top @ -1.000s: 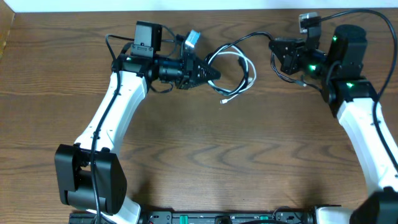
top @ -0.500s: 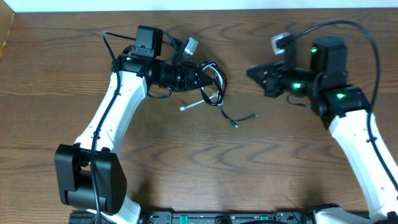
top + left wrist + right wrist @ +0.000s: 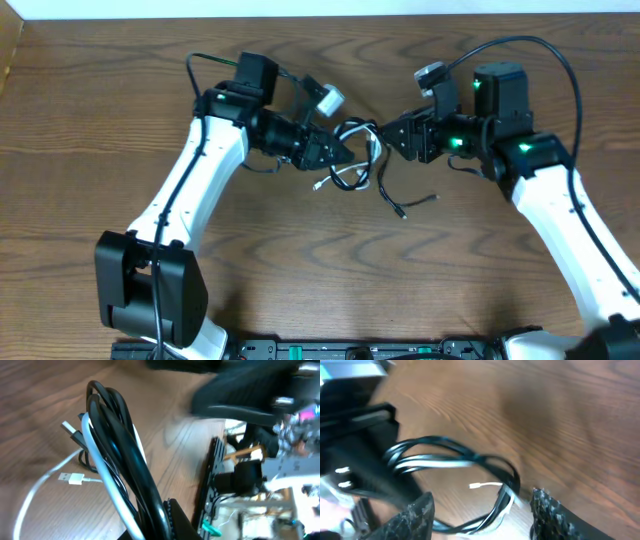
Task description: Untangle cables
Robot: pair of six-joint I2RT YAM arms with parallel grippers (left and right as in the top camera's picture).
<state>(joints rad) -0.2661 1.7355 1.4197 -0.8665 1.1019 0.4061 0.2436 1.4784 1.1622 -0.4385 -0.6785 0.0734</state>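
The cables (image 3: 357, 158), one thin black and one thin white, hang as a looped bundle at the middle back of the table. My left gripper (image 3: 338, 149) is shut on the bundle's left side. In the left wrist view the black and white cables (image 3: 112, 445) rise out of the shut gripper (image 3: 155, 527), and a white plug (image 3: 70, 478) hangs above the wood. My right gripper (image 3: 393, 136) faces the bundle from the right. In the right wrist view the gripper (image 3: 482, 515) is open, with a loop of the cables (image 3: 495, 502) between its fingers (image 3: 415, 515), not pinched.
A loose black tail ending in a plug (image 3: 405, 207) hangs above the brown wooden table (image 3: 300, 270) in front of the bundle. A white plug end (image 3: 320, 185) hangs just left of it. The arm bases stand at the near edge.
My left gripper carried the bundle a little toward the table's near edge. My right gripper moved left to meet it and its jaws went from shut to open around a loop.
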